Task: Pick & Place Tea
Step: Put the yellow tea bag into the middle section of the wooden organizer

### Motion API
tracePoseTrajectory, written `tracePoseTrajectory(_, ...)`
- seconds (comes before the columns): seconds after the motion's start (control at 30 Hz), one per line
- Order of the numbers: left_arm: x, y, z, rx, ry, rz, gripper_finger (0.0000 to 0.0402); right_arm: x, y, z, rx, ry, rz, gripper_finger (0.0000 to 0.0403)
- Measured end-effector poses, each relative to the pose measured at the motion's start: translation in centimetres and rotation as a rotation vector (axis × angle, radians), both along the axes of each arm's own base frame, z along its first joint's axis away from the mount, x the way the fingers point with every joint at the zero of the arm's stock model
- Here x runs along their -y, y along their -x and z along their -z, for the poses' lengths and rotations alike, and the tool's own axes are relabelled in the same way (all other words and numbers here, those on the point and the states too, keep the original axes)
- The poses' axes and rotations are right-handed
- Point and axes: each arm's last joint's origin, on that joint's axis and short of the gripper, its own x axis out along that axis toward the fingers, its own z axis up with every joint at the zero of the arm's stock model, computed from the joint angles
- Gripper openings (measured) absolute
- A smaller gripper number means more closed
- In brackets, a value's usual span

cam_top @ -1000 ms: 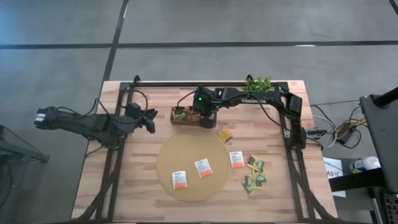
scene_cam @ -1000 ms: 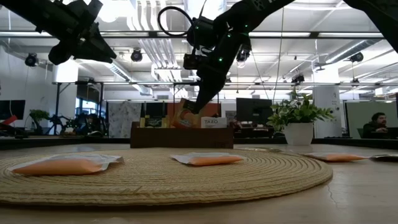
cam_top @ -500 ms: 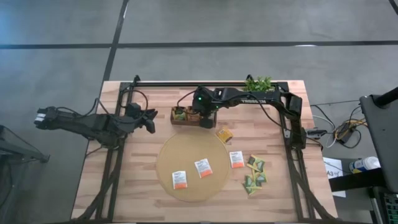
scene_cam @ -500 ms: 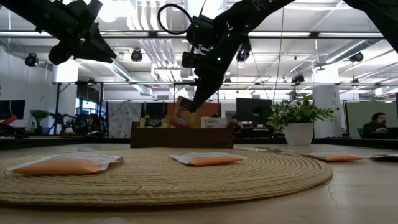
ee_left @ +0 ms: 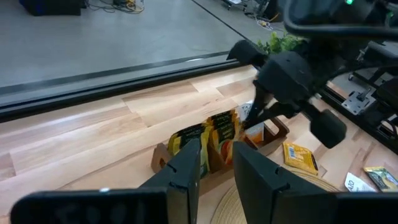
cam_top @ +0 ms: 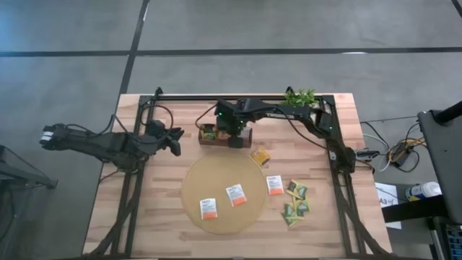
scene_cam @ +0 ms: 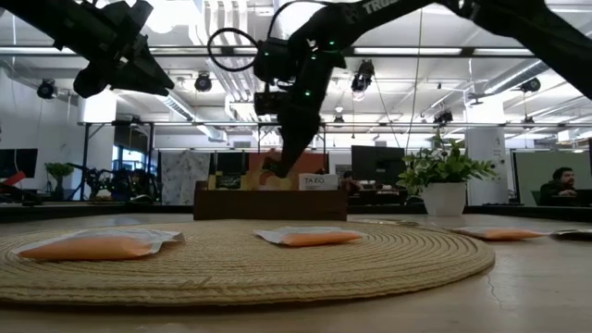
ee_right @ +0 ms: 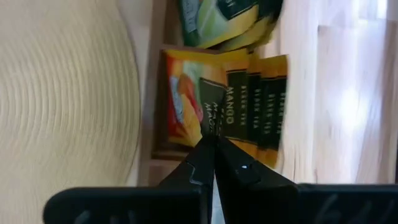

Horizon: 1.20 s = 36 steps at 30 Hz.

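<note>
Two grippers: right gripper [cam_top: 232, 137], fingers pressed together, hangs over the tray [cam_top: 207, 140] at upper centre; left gripper [cam_top: 175, 141], fingers spread, waits left.

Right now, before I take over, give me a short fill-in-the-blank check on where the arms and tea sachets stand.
1. The right gripper is over the dark brown ____ at the table's back.
2. The round tan mat carries ____ white-and-orange sachets.
3. The left gripper waits on the tray's ____ side in the high view.
4. The right gripper's fingers are ____.

Missing words: tray; two; left; shut
</note>
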Motion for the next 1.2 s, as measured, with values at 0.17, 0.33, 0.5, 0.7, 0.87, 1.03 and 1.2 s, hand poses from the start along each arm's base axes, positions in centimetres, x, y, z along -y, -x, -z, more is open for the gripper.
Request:
tracePoseTrajectory(0.17, 0.1, -0.1, 0.1, -0.003, 0.016, 0.013, 0.0087, 0.3, -1.1, -0.6, -0.002, -0.017, 0.044, 0.0008)
tracePoseTrajectory(0.33, 0.1, -0.2, 0.1, -0.004, 0.017, 0.012, 0.0087, 0.4, -1.4, 0.8, -0.085, -0.044, 0.082, 0.0008)
tracePoseTrajectory(0.5, 0.1, -0.2, 0.4, -0.019, 0.007, 0.016, 0.0087, 0.2, -1.4, 0.7, -0.097, -0.052, 0.100, 0.0008)
tracePoseTrajectory(0.7, 0.1, -0.2, 0.8, -0.023, 0.008, 0.015, 0.0087, 0.1, -1.6, 0.6, -0.078, -0.054, 0.122, 0.0009)
tracePoseTrajectory(0.87, 0.1, -0.3, 1.1, -0.011, 0.017, 0.031, 0.0087, 0.2, -2.0, 0.3, -0.029, -0.051, 0.141, 0.0018)
tracePoseTrajectory(1.03, 0.2, -0.4, 1.4, -0.002, 0.022, 0.043, 0.0087, 0.3, -2.4, 0.1, 0.017, -0.051, 0.163, 0.0055)
tracePoseTrajectory(1.2, 0.2, -0.3, 1.6, -0.012, 0.024, 0.049, 0.0087, 0.3, -2.5, 0.1, 0.022, -0.054, 0.172, 0.0092)
